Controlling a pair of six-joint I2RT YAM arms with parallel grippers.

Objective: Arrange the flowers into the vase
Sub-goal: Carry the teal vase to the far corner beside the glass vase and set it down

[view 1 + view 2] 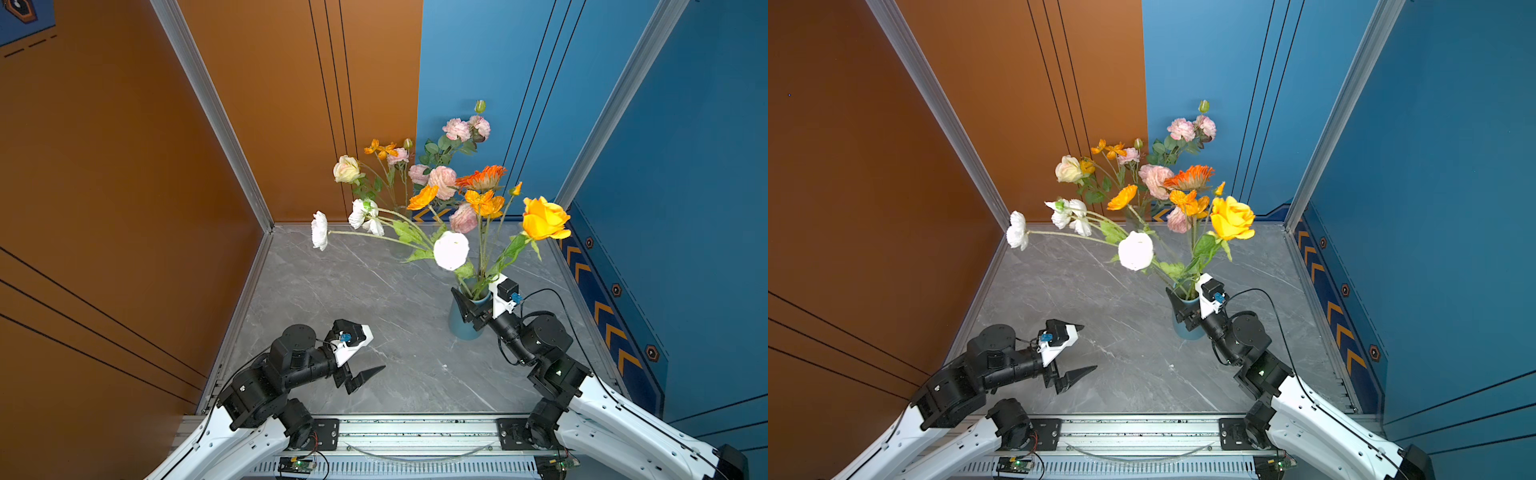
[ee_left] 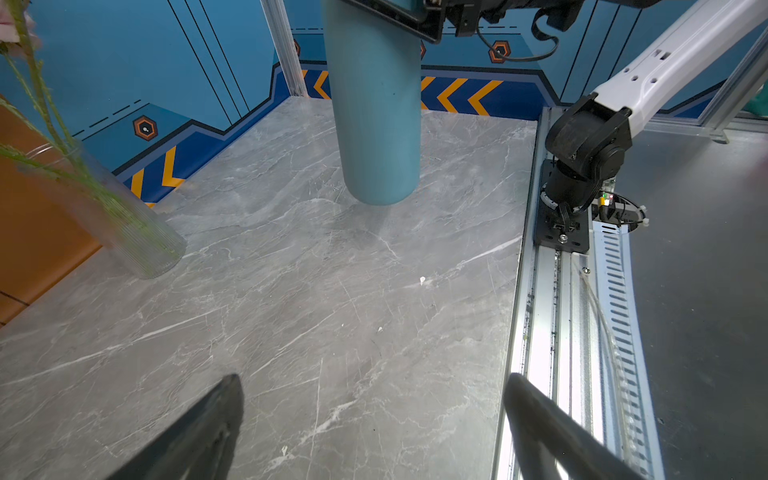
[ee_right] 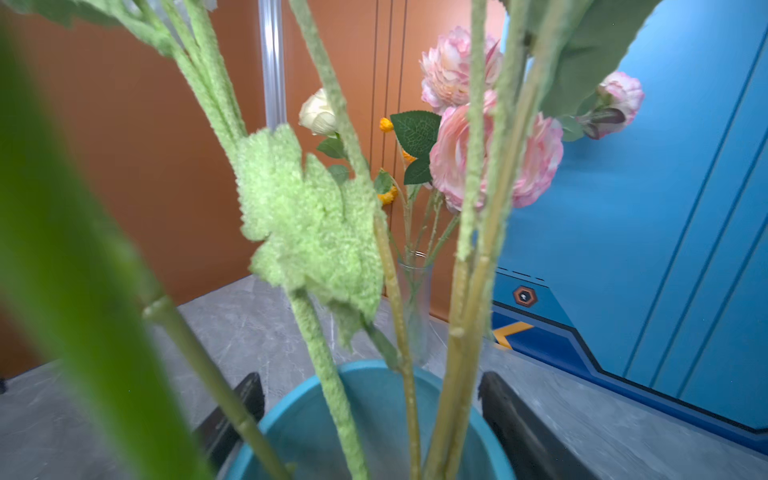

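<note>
- Checking the left side first, we see the left pincer [image 1: 376,350] hanging over the bare worktop [image 1: 332,299], jaws spread wide, nothing in it.
- At the back, around the middle, we see a clear glass vase [image 2: 137,237] standing upright. It already holds pink blooms [image 1: 442,180], a cream one and small orange ones.
- Right of centre we mark the blue vase [image 1: 463,328], held upright in the air above the worktop. The flowers [image 1: 451,250] in it are white blooms leaning left, orange ones in the middle and a yellow rose [image 1: 544,218] to the right, with all stems down inside the mouth.
- We see the right pincer [image 3: 370,388] straddling the blue vase just under its rim, a jaw on each side. To us it looks clamped on the vase, with no stem in it.
- Progress, our call: no loose stem lies on the worktop in any view, so the arranging looks as good as done. What may be left is setting down the blue vase, letting go and pulling clear without tipping it.
</note>
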